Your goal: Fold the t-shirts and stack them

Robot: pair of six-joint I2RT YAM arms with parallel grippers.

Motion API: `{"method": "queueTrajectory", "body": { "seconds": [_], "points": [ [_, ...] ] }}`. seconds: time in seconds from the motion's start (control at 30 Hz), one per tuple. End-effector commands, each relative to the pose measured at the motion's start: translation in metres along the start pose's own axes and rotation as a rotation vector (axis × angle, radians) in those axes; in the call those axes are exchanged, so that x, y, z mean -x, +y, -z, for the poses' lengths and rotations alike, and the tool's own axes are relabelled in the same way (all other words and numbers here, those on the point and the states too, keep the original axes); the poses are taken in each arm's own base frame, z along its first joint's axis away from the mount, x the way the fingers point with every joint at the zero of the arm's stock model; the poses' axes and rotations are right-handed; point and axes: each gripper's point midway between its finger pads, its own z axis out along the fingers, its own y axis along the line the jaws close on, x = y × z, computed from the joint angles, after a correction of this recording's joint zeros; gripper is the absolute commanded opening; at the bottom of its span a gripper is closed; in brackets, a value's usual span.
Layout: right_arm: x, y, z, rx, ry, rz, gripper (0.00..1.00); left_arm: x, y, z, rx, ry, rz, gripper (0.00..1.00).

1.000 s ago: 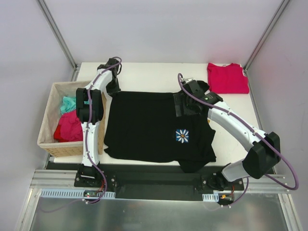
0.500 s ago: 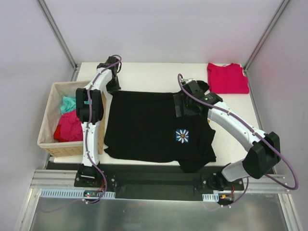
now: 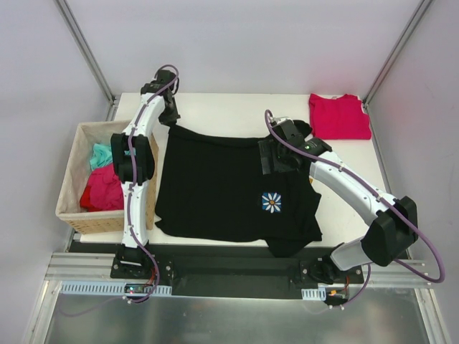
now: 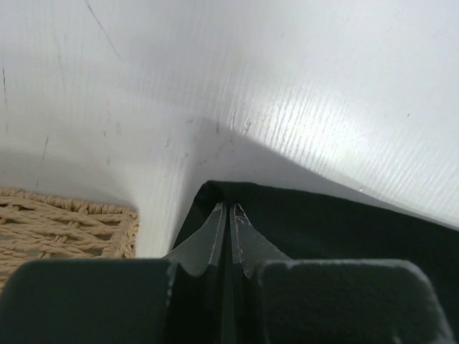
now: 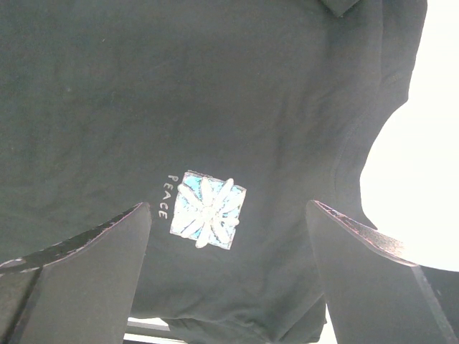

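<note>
The left hand [image 4: 230, 209] grips the black t-shirt [image 3: 215, 186] by its far-left corner, cloth spreading rightward beneath the released right hand [image 5: 228, 215].

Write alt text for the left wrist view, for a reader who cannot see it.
The left gripper is shut on a corner of the black t-shirt, over the white table. A woven basket edge shows at lower left.

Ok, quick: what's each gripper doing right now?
Left gripper: shut on a corner of the black t-shirt.
Right gripper: open above the black t-shirt, holding nothing.
</note>
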Motion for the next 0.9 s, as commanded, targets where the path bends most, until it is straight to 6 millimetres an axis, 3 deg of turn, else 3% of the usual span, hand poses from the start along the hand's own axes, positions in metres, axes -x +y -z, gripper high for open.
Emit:
{"method": "queueTrajectory", "body": {
  "seconds": [0.0,0.17,0.27,0.3,0.33,0.5,0.57,0.67,0.8,0.87],
  "points": [
    [0.013,-0.001,0.017,0.009,-0.060,-0.020,0.93,0.013,0.007,-0.008,0.018,-0.025,0.016,0.00],
    [0.010,-0.002,0.017,0.004,-0.056,-0.016,0.93,0.012,0.009,-0.021,0.030,-0.015,0.030,0.00],
    [0.008,-0.001,0.015,0.006,-0.047,-0.013,0.93,0.010,0.012,-0.026,0.047,-0.009,0.035,0.10],
    [0.007,0.000,0.016,0.008,-0.048,-0.012,0.93,0.011,0.013,-0.027,0.057,-0.013,0.036,0.14],
    [0.006,0.000,0.016,0.007,-0.047,-0.012,0.93,0.012,0.016,-0.028,0.072,-0.020,0.038,0.30],
    [0.004,0.003,0.015,0.008,-0.045,-0.005,0.93,0.027,0.013,-0.030,0.068,-0.067,0.039,0.59],
    [0.002,0.005,0.015,0.010,-0.044,0.000,0.93,0.036,0.008,-0.026,0.048,-0.095,0.045,0.74],
    [0.004,0.008,0.016,0.015,-0.046,0.004,0.93,0.035,0.001,-0.014,0.007,-0.097,0.047,0.83],
    [0.008,0.014,0.016,0.030,-0.060,0.006,0.93,0.025,0.004,0.014,0.009,-0.099,0.064,0.85],
    [0.009,0.018,0.012,0.031,-0.055,0.014,0.93,0.011,0.007,0.027,-0.007,-0.071,0.066,0.85]
  ]
}}
